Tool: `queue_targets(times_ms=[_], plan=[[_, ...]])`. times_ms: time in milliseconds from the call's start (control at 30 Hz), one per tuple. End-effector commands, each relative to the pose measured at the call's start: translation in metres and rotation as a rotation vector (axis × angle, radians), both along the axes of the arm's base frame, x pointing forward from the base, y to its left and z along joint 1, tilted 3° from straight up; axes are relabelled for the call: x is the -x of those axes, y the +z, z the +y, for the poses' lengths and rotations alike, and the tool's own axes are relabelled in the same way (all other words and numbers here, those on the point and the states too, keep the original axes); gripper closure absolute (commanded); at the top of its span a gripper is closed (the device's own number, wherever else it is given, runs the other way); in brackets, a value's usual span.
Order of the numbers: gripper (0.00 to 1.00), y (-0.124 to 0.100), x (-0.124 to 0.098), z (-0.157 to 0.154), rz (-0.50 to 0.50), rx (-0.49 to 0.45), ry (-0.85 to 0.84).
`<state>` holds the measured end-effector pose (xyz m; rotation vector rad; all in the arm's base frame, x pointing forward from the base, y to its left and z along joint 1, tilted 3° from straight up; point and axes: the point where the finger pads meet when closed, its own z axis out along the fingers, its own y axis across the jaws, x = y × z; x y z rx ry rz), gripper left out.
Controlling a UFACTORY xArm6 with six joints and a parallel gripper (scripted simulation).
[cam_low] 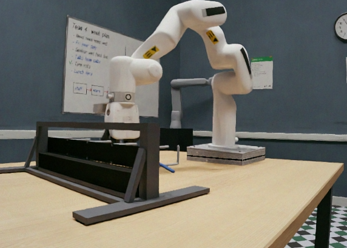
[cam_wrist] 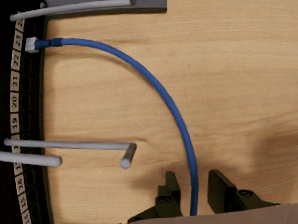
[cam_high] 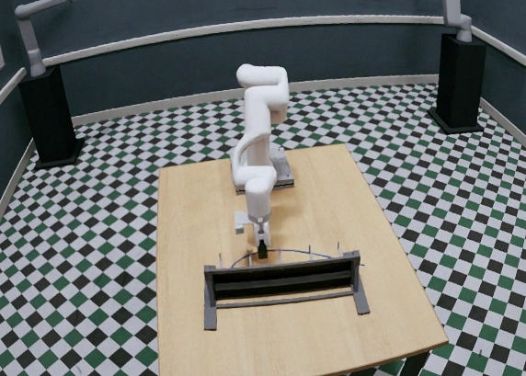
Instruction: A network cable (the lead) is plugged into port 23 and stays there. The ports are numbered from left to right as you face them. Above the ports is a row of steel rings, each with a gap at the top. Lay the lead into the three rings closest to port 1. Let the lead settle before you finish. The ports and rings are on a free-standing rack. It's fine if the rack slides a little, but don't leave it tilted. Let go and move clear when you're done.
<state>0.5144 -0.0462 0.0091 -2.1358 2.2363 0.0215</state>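
Note:
The blue lead [cam_high: 287, 251] [cam_wrist: 172, 107] has its plug [cam_wrist: 32, 44] at port 23 and bows out from the rack [cam_high: 210, 298] [cam_low: 151, 169]. Its free end [cam_low: 167, 168] sticks out beyond the port 1 end. My gripper [cam_high: 262, 257] [cam_wrist: 190, 186] is partly open, pointing down, with the lead running between its separated fingers. In the wrist view a steel ring [cam_wrist: 75, 145] stands beside the left finger, and the lead passes outside its tip. The end ring [cam_low: 178, 154] near port 1 is upright. Whether the lead lies inside the rings nearest port 1 cannot be told. The rack stands upright.
Several ring prongs project from the rack towards the arm, including one [cam_high: 310, 252] and another [cam_high: 338, 248] on the port 1 side. One bar [cam_wrist: 75, 7] crosses near port 24. The rack's feet [cam_high: 211, 318] [cam_low: 139, 205] rest on the wooden table [cam_high: 193, 210] [cam_low: 242, 193].

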Motion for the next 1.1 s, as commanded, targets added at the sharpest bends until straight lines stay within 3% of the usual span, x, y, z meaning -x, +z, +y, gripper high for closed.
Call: queue_targets(times_ms=[0, 533, 567, 1067], plan=[[0.67, 0.0013, -0.0017, -0.0002, -0.005, 0.001, 0.0], [0.67, 0.0012, -0.0017, -0.0002, -0.005, 0.001, 0.0], [1.0, 0.0012, -0.0017, -0.0002, -0.005, 0.001, 0.0], [1.0, 0.0012, -0.0017, -0.0002, -0.005, 0.001, 0.0]])
